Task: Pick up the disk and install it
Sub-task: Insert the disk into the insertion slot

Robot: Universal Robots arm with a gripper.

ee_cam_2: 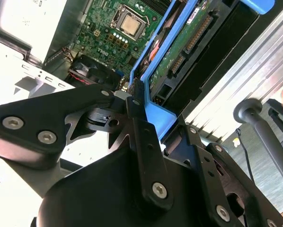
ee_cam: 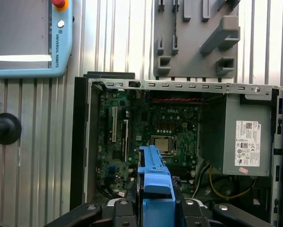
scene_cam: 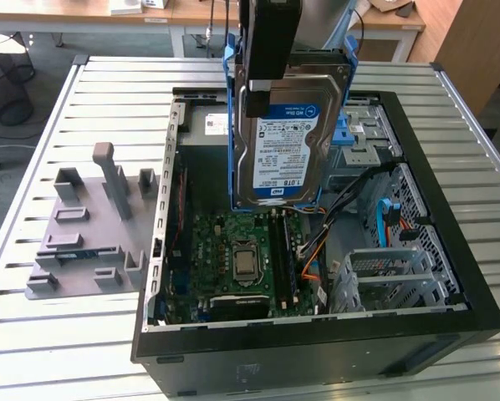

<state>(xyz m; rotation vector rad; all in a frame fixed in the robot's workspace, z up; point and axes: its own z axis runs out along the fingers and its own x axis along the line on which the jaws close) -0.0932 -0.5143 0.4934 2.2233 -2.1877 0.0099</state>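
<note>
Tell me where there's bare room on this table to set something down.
The table is bare between the grey fixture and its near edge, and beside the case at the exterior view's right. Inside the case, under the disk, is crowded.

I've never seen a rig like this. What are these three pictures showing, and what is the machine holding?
This is one robot arm ending in a gripper, a clamp with two fingers. The exterior view comes from a camera off the arm; both wrist views come from cameras riding on the arm, looking past the gripper. On the slatted metal table lies an open computer case, with a green motherboard and a grey power supply inside. Beside it, on the exterior view's left, sits a grey fixture. The fingers are shut on the disk, a silver hard drive in blue rails, held on edge above the case, not yet installed.
</note>
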